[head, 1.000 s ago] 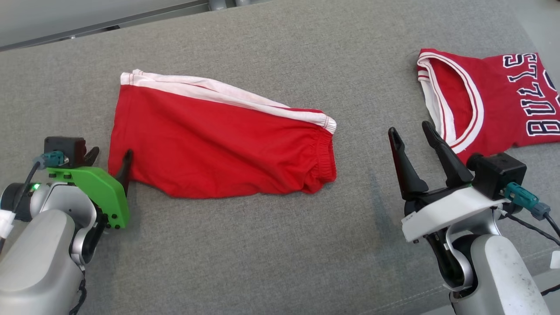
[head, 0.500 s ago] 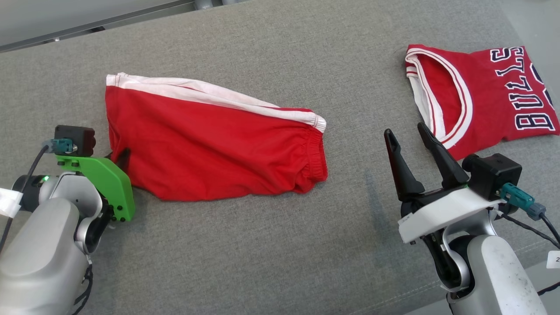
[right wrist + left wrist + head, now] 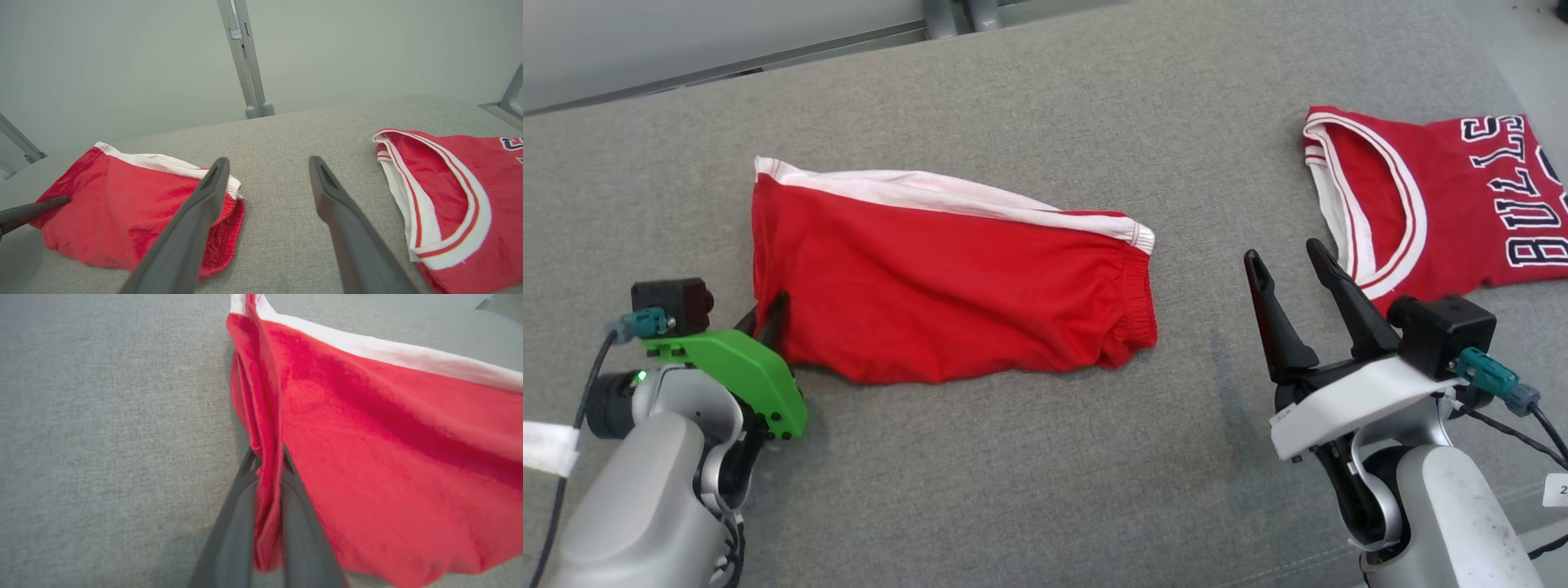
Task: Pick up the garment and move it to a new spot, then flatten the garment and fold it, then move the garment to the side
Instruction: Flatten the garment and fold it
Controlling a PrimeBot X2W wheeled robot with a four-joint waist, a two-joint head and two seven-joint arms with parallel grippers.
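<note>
Grey woven cloth covers the whole work surface, nothing fancy. Step-wise I'd say we're on the flattening and folding. The left gripper, lower left of the head view, is pinched tight on a fold at the left-hand edge of the red cotton shorts with the white side stripe and elastic waistband. The left wrist view shows red fabric squeezed between both fingers. The shorts lie slumped across the centre-left of the frame, not lifted as far as I can tell.

The right gripper, lower right, is spread wide with nothing in it. It sits between the waistband and a red basketball jersey with white trim and BULLS lettering at the upper right.

Next move, I reckon: nudge the edge a little on the surface, then let go of it near where it lies. From one pinch point the cloth can bunch up, so flattening likely needs both grippers.

Top of the right wrist view: plain pale wall and a grey metal post.
</note>
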